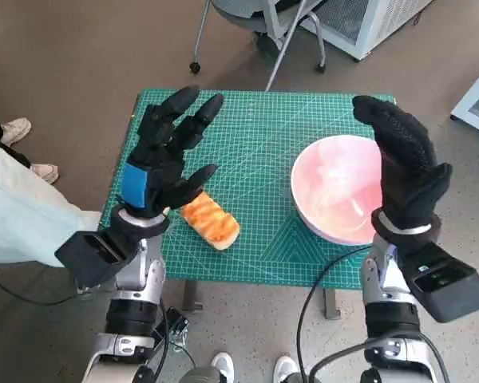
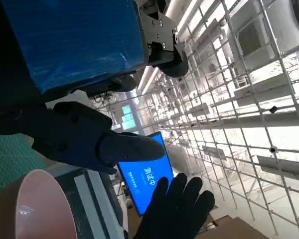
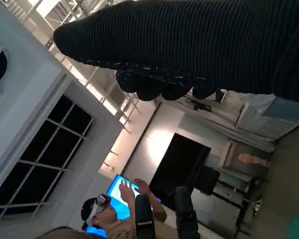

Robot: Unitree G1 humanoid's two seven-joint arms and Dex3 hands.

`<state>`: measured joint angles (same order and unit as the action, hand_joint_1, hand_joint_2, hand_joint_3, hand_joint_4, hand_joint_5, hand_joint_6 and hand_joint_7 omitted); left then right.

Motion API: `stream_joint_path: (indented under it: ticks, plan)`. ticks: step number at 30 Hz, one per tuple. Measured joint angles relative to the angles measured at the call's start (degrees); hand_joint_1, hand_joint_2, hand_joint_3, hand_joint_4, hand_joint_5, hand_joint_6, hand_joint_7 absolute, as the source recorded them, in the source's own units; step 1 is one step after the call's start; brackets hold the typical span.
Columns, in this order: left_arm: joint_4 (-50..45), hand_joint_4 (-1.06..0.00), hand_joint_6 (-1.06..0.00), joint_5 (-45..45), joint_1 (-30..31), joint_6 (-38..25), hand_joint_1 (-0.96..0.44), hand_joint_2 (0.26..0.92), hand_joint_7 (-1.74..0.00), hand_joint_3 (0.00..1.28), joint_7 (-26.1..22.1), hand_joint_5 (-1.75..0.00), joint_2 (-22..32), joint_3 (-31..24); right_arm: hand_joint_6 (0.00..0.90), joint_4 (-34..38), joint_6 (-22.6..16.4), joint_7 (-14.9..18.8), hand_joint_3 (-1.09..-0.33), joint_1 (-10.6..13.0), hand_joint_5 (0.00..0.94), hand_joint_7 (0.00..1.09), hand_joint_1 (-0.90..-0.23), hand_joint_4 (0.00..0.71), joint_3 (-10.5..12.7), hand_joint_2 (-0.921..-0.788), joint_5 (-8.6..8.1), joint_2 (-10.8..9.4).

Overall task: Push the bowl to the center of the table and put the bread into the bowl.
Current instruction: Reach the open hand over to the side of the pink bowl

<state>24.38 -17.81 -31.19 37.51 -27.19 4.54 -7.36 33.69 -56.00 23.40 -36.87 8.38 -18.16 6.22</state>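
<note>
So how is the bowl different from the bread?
The bowl is pink, round and hollow; the bread is orange-brown, long and solid. The bowl looks much bigger than the bread. The bowl sits near the right hand, the bread near the left hand. Both rest on the green mat, untouched.

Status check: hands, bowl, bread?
Left hand and right hand open, raised, holding nothing. Bowl at table's right side, empty. Bread on mat, nothing blocking.

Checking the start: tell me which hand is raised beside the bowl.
The right hand, in the black knitted glove, is up at the pink bowl. The blue-taped left hand is nearer the bread.
</note>
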Motion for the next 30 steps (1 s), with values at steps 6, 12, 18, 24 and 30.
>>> stream_joint_path:
  ticks: [6,12,18,24,30]
  plan:
    - [-0.02,-0.47,-0.14,-0.03,0.02,0.00,-0.38,0.921,-0.60,0.27,-0.02,0.00,0.00,-0.02,-0.001,-0.04,0.02,0.00,-0.715,0.02,0.000,0.78,-0.562,0.312,0.17,-0.921,-0.04,0.01]
    - [-0.10,-0.47,-0.15,-0.02,0.04,0.00,-0.38,0.921,-0.59,0.26,0.00,0.00,-0.02,-0.01,-0.001,0.47,-0.01,0.20,-0.731,0.04,0.000,0.78,-0.555,0.304,1.40,-0.921,-0.49,0.69]
    - [-0.11,-0.47,-0.15,-0.03,0.15,0.03,-0.38,0.921,-0.58,0.26,-0.01,-0.01,0.03,-0.18,-0.001,4.22,-2.20,-1.98,-0.783,-0.32,0.001,0.77,-0.518,0.303,5.24,-0.921,0.79,2.91]
    - [-0.10,-0.47,-0.15,-0.05,0.35,0.32,-0.39,0.921,-0.56,0.25,-0.20,0.00,0.04,-0.35,-0.001,13.89,-6.79,-12.64,-0.830,-1.44,0.001,0.75,-0.479,0.303,10.43,-0.921,8.06,5.87]
    - [-0.09,-0.47,-0.16,-0.24,0.42,0.92,-0.40,0.921,-0.55,0.25,-0.54,0.00,0.05,-0.47,0.003,25.86,-5.93,-24.04,-0.840,-1.90,0.000,0.74,-0.490,0.298,12.03,-0.921,14.93,11.49]
